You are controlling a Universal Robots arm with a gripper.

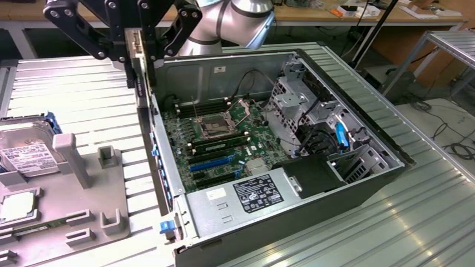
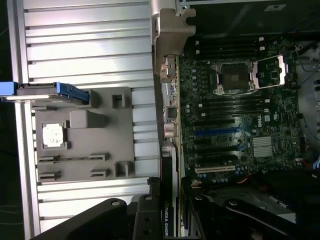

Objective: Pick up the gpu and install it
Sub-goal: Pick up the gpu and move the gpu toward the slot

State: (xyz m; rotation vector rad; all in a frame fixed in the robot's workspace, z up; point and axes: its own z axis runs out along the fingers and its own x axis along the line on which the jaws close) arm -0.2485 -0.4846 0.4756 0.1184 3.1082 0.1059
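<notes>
Holding: pincer (image 1: 137, 58) clamped on gpu (image 1: 137, 78), card edge-on, hanging from it.
Under pincer: case (image 1: 356, 183) rear wall; motherboard (image 1: 222, 133) just beyond, inside.
Beside, lower: grey tray (image 1: 82, 194) with hard drive (image 1: 26, 156).
Arm (image 1: 237, 16): wrist pointing down over case edge.
Writing: "NVIDIA QUADRO" on gpu, near pincer.

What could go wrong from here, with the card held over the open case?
The tool holds the gpu edge-on just above the case's rear wall. If it is lowered there, the bracket might catch the wall's rim. The expansion slots lie close together, so a slight offset could press it down beside a slot.
</notes>
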